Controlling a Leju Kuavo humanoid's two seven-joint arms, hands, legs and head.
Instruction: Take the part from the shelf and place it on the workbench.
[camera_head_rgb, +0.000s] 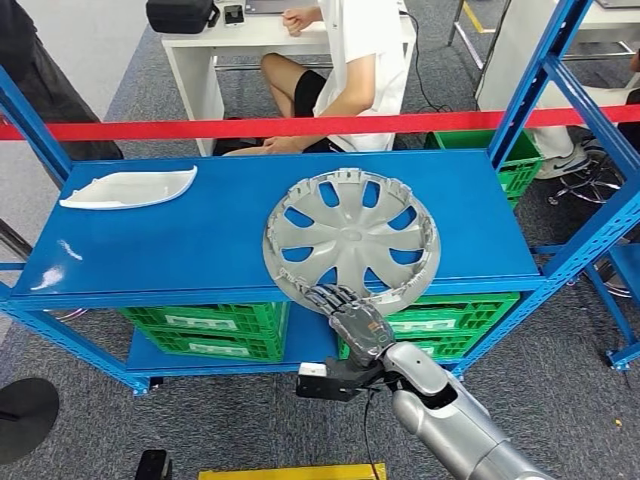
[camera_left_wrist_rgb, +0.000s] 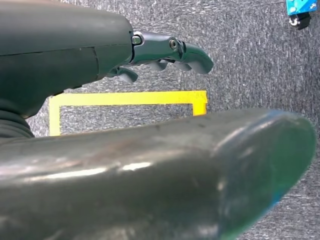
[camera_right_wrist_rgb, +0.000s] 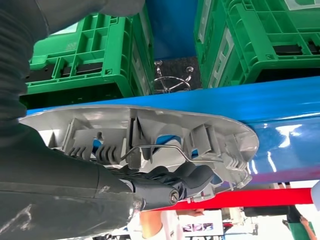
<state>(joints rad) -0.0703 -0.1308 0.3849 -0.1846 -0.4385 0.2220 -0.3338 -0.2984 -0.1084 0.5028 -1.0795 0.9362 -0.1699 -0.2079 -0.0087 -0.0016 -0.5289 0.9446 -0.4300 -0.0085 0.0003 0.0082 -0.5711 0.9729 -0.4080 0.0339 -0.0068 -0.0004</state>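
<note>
The task looks barely begun: the silver wheel cover (camera_head_rgb: 352, 236) lies on the blue shelf (camera_head_rgb: 189, 240), its near rim overhanging the front edge, where the right hand (camera_head_rgb: 355, 318) reaches over it with open fingers, while the left hand (camera_left_wrist_rgb: 166, 52) hangs empty, fingers loosely extended.

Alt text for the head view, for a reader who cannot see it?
The robot's right hand reaches over the near rim of a silver hubcap lying inner side up on a blue shelf. A white trim piece lies at the far left, green crates below.
</note>
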